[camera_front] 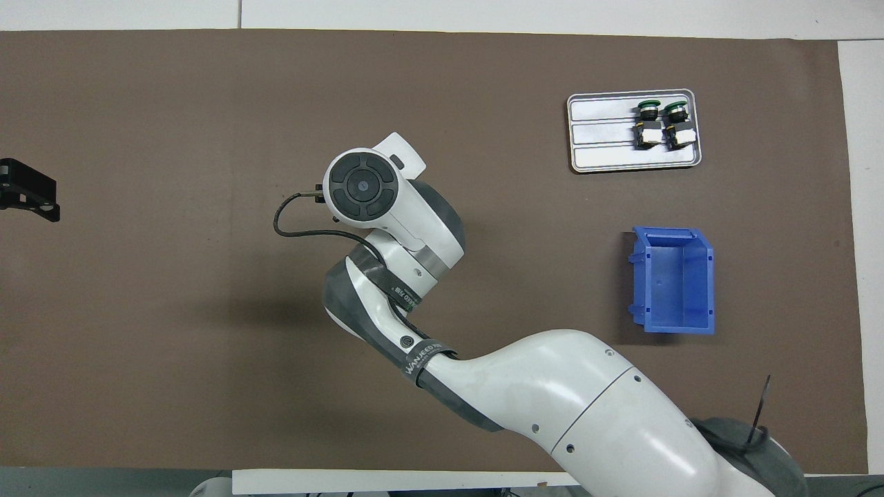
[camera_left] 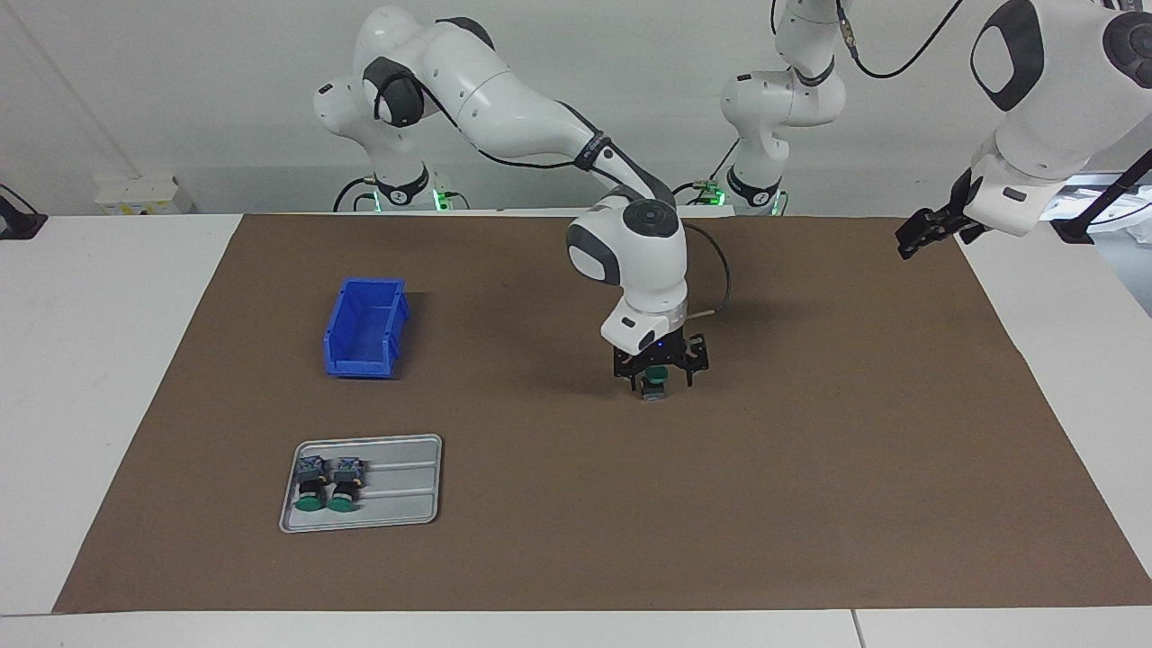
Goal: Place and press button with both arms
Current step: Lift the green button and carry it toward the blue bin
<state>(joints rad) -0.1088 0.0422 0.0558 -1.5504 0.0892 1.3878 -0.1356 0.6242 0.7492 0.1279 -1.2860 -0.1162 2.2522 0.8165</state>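
Brown matting [camera_left: 810,468] covers the middle of the white worktop [camera_left: 108,360]. Near the mat's centre the button [camera_left: 655,382] stands upright on the mat, green cap on top and grey block at the bottom. The right pincer [camera_left: 657,373] is down around it, one finger on each side; its fingers stand wide, and whether they touch the button cannot be told. In the overhead view the right arm's wrist [camera_front: 366,190] covers both the pincer and the button.

The left pincer [camera_left: 920,236] hangs in the air over the mat's edge at the left arm's end of the worktop, spread wide and holding nothing; that arm waits.

Toward the right arm's end sit a blue bin [camera_left: 365,328] and a grey tray [camera_left: 362,483], the tray farther from the robots than the bin. Two more buttons [camera_left: 327,483] lie side by side in the tray, at its end toward the worktop's edge, their green caps pointing away from the robots.
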